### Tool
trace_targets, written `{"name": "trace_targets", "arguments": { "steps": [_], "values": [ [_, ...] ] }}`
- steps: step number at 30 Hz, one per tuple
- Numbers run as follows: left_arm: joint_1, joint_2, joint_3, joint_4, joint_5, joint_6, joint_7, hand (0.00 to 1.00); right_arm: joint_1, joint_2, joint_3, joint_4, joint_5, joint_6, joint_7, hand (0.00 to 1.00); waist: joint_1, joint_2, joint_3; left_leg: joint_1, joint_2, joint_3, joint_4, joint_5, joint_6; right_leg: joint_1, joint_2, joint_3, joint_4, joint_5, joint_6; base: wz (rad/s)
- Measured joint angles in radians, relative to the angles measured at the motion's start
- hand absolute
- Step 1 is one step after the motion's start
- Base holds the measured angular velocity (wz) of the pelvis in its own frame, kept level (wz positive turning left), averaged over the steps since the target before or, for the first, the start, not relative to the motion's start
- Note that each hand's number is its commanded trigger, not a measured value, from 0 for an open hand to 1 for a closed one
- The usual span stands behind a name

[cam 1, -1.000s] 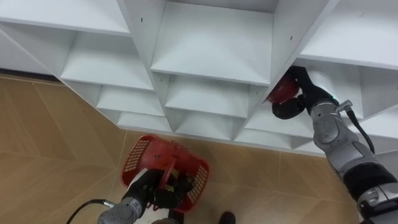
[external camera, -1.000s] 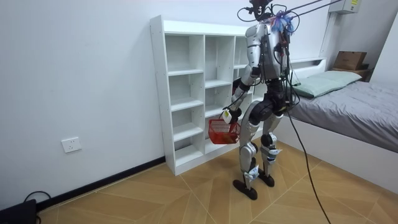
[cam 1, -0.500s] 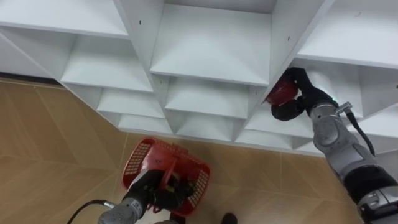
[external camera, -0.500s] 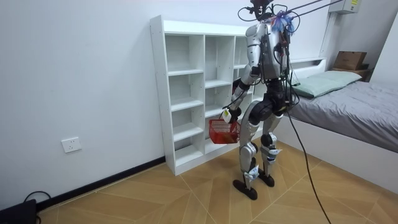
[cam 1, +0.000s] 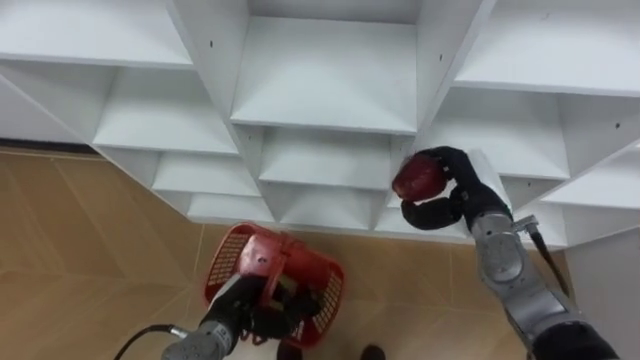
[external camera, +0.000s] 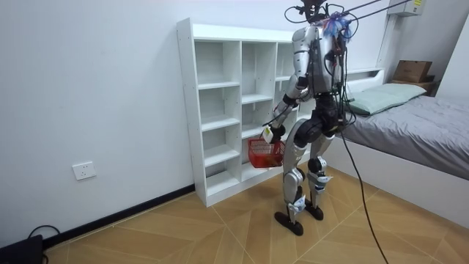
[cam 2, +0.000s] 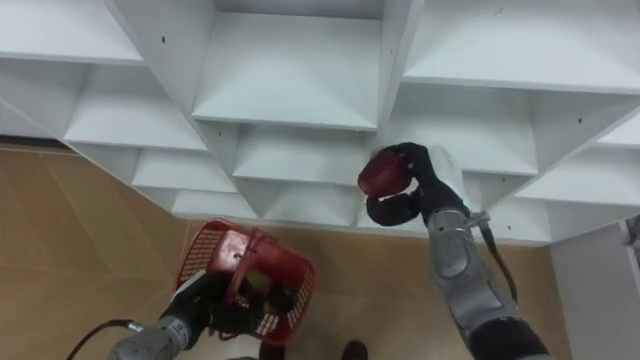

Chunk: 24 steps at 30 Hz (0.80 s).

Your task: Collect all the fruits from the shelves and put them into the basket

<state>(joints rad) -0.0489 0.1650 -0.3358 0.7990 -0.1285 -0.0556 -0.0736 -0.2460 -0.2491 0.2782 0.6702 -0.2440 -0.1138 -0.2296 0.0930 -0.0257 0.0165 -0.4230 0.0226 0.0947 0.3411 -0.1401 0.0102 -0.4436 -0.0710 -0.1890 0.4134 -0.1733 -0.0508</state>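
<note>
Now that the right hand (cam 1: pixel 462 200) has drawn back out of the shelf (cam 1: pixel 330 85) compartment, the fruit (cam 1: pixel 418 177) is out in the open. It is clamped between that hand's curled fingers and thumb, where a second ago it sat half tucked behind the divider. Well below that hand and to its left hangs the basket (cam 1: pixel 232 262), carried by the left hand (cam 1: pixel 268 316), whose fingers are wrapped round the handle. The pick looks done. What remains, I judge, is to bring the fruit down and across over the basket's mouth and let go there, clear of the handle.
</note>
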Motion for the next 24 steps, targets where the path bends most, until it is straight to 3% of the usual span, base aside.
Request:
{"name": "trace_targets", "arguments": {
  "steps": [3, 9, 15, 21, 24],
  "values": [
    [0.027, -0.002, 0.0, -0.046, -0.002, 0.0, 0.005, 1.0, 0.056, 0.018, 0.021, -0.052, 0.002, -0.001, 0.009, 1.0, -0.007, -0.001, -0.0001, -0.004, 0.0, 0.004, -0.004, 0.001, -0.001, -0.009, -0.001, 0.001, 0.001, -0.001, -0.001, -0.01],
    [0.047, -0.02, 0.001, -0.07, -0.002, -0.039, 0.022, 1.0, 0.14, 0.051, 0.051, -0.103, -0.002, -0.01, 0.051, 1.0, -0.019, -0.001, -0.0002, -0.005, 0.002, 0.011, -0.004, 0.001, -0.001, -0.008, 0.003, 0.005, -0.016, 0.002, -0.001, -0.02],
    [0.055, -0.04, 0.0, -0.071, -0.019, -0.04, 0.022, 1.0, 0.197, 0.067, 0.073, -0.139, -0.053, -0.017, 0.081, 1.0, -0.033, 0.003, 0.0005, -0.009, 0.004, 0.011, -0.004, 0.001, -0.001, -0.007, 0.004, 0.001, -0.019, 0.004, -0.001, 0.0],
    [0.054, -0.066, -0.002, -0.074, -0.037, -0.039, 0.022, 1.0, 0.202, 0.061, 0.09, -0.12, -0.068, -0.024, 0.08, 1.0, -0.033, 0.042, -0.0028, -0.019, 0.008, 0.011, -0.002, 0.001, -0.001, -0.011, 0.009, -0.001, -0.032, 0.014, -0.001, 0.0],
    [0.054, -0.078, -0.015, -0.085, -0.075, -0.04, 0.022, 1.0, 0.215, 0.061, 0.107, -0.12, -0.08, -0.026, 0.081, 1.0, -0.033, 0.048, -0.0024, -0.02, 0.007, 0.011, -0.003, 0.001, -0.001, -0.014, 0.009, -0.001, -0.03, 0.013, -0.002, 0.0]
  ]
}}
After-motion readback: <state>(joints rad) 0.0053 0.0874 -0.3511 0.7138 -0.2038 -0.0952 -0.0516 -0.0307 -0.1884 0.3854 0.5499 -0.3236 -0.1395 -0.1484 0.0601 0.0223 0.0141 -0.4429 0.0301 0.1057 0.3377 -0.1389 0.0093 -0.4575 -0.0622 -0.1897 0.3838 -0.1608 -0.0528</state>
